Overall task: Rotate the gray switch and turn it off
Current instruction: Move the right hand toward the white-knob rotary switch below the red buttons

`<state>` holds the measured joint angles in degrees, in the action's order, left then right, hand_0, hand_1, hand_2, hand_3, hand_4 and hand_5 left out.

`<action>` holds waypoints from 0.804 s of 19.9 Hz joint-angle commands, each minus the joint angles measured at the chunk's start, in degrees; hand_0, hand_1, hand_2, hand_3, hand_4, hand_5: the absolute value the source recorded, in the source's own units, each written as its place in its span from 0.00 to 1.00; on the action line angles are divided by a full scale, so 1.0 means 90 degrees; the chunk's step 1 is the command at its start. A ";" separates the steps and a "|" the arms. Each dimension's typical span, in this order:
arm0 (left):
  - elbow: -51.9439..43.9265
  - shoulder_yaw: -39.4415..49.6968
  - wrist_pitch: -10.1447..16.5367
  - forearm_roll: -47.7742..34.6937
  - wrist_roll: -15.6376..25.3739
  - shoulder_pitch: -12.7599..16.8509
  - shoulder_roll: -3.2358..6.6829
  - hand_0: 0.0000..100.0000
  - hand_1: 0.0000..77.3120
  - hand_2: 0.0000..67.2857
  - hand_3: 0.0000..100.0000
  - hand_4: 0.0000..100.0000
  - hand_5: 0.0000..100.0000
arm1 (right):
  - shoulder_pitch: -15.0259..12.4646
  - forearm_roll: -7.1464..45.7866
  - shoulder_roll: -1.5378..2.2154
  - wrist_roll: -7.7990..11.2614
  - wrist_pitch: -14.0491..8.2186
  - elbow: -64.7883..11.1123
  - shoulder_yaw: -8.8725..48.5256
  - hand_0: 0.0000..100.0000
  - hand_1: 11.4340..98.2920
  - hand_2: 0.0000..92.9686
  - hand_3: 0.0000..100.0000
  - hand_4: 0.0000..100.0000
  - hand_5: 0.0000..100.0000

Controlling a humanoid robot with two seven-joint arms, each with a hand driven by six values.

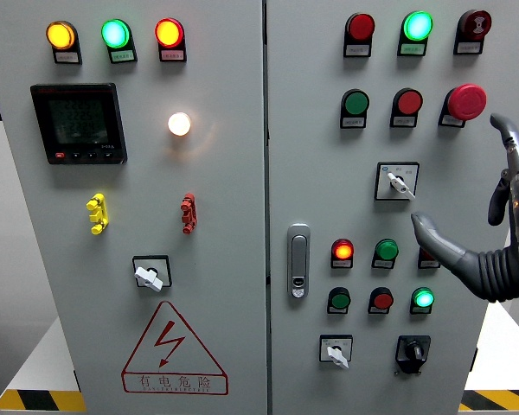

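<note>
Nearest the camera is the right hand (489, 233), coming in from the right edge with its fingers spread and holding nothing: one fingertip reaches left to about the middle of the right door, another points up beside the red mushroom button (466, 101). No left hand shows anywhere.

Going left to right across the cabinet: the left door (233, 259) carries three lit lamps at the top, a dark meter (78, 123), a glowing white lamp (179, 124), yellow and red clips, and a small gray rotary switch (150, 276) above the warning triangle (174, 349). Past the door handle (299, 259), the right door holds rows of red and green buttons and lamps, a second gray knob at lower left (336, 352), a black knob (413, 351) beside it, and the gray switch (398, 183) on its square plate in the middle of the panel.

That middle switch looks to be the target, being closest to the hand; which of the three gray knobs is meant cannot be settled for certain. Its lever lies on a slant, from upper left to lower right. It sits just up and to the left of the lower fingertip, apart from it, not touched. My judgement is that the hand needs to rise slightly and move left, then close thumb and finger across the lever's long axis before twisting.
</note>
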<state>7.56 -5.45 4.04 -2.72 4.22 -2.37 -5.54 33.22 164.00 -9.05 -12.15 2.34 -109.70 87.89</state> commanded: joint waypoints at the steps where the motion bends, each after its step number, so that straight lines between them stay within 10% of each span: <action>1: 0.0000 0.0000 0.0000 0.0000 0.0000 0.0000 0.0000 0.85 0.00 0.20 0.19 0.08 0.11 | 0.0000 -0.0010 -0.0010 0.0002 0.0004 0.0001 0.0000 0.00 0.30 0.07 0.92 1.00 1.00; 16: 0.0000 0.0000 0.0000 0.0000 0.0000 0.0000 0.0000 0.85 0.00 0.20 0.19 0.08 0.11 | 0.0019 -0.0020 -0.0010 -0.0047 0.0033 0.0040 -0.0049 0.00 0.30 0.07 0.93 1.00 1.00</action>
<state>7.56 -5.45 4.04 -2.72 4.22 -2.37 -5.54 33.42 163.83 -9.14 -12.30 2.66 -109.33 87.48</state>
